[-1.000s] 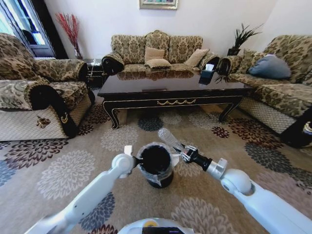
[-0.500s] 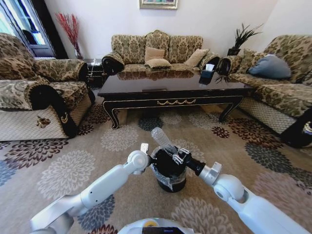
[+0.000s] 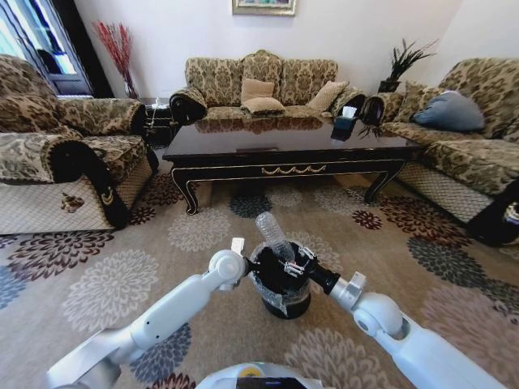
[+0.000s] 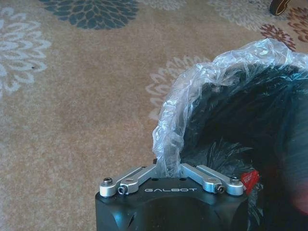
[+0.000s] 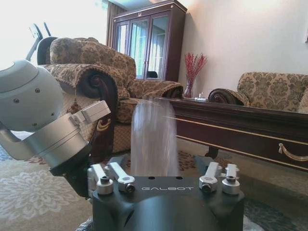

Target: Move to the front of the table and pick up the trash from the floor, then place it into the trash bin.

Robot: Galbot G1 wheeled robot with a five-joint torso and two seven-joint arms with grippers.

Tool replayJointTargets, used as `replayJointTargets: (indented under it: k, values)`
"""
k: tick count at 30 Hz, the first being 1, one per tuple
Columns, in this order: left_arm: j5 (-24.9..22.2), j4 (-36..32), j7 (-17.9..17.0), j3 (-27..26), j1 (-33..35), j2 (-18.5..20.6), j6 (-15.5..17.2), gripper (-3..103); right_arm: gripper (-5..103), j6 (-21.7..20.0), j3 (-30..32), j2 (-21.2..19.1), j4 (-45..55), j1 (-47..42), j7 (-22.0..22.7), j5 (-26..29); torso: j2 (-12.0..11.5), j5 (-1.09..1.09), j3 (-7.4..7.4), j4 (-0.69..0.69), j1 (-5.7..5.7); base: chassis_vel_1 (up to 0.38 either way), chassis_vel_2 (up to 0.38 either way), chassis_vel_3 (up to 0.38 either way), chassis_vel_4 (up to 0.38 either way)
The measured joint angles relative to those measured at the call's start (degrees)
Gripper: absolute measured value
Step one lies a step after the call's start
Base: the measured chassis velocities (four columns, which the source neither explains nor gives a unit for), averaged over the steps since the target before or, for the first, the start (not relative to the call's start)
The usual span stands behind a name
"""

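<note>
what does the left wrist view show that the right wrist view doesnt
Left wrist view: the left gripper pinching the clear liner at the rim of the trash bin, with patterned carpet around.

Right wrist view: the right gripper letting go of the clear bottle, plus the table, an armchair and a cabinet.

Shared: a gripper body marked Galbot, and carpet.

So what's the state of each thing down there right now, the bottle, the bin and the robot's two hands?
Bottle: being let go, tilted into the bin.
Bin: upright on the carpet, liner over its rim.
Right tool: opening around the bottle.
Left tool: shut on the bin's liner.
</note>
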Motion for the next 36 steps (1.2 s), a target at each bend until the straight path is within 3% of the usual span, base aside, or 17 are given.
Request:
replayJointTargets:
  k: [5, 8, 16, 21, 28, 36]
  values:
    - [0.01, -0.48, 0.08, -0.58, 0.61, 0.51, 0.00, 0, 94, 0.02, -0.10, 0.28, 0.00, -0.01, -0.03, -0.17, 0.00, 0.00, 0.00, 0.00, 0.00, 0.000, 0.000, 0.000, 0.000]
    - [0.16, -0.63, 0.12, -1.02, 1.25, 0.75, 0.00, 0, 99, 0.02, -0.13, 0.42, -0.02, -0.04, -0.02, -0.24, 0.00, 0.00, 0.00, -0.01, 0.00, 0.000, 0.000, 0.000, 0.000]
    - [0.70, -0.66, 0.97, -5.04, 3.93, 4.19, 0.00, 0, 100, 0.05, 0.54, 0.38, -1.12, 0.92, 0.89, 0.97, 0.00, -0.01, 0.00, -0.01, 0.00, 0.000, 0.000, 0.000, 0.000]
    - [0.72, -0.32, 1.81, -11.07, 6.70, 8.38, 0.00, 0, 100, -0.10, 1.12, 0.04, -4.72, 3.21, 2.86, 4.67, 0.00, -0.02, 0.00, 0.02, 0.00, 0.000, 0.000, 0.000, 0.000]
    - [0.58, -2.14, 3.43, -22.14, 14.86, 13.56, 0.00, 0, 100, -4.62, -2.14, 0.86, -14.17, 11.22, 10.31, 9.18, 0.00, -0.01, 0.00, 0.01, 0.00, 0.000, 0.000, 0.000, 0.000]
    - [0.58, -4.23, 3.75, -27.54, 20.38, 16.50, 0.00, 0, 100, -10.60, -7.79, 0.52, -22.77, 18.86, 14.35, 14.80, 0.00, -0.01, 0.00, -0.01, 0.00, 0.000, 0.000, 0.000, 0.000]
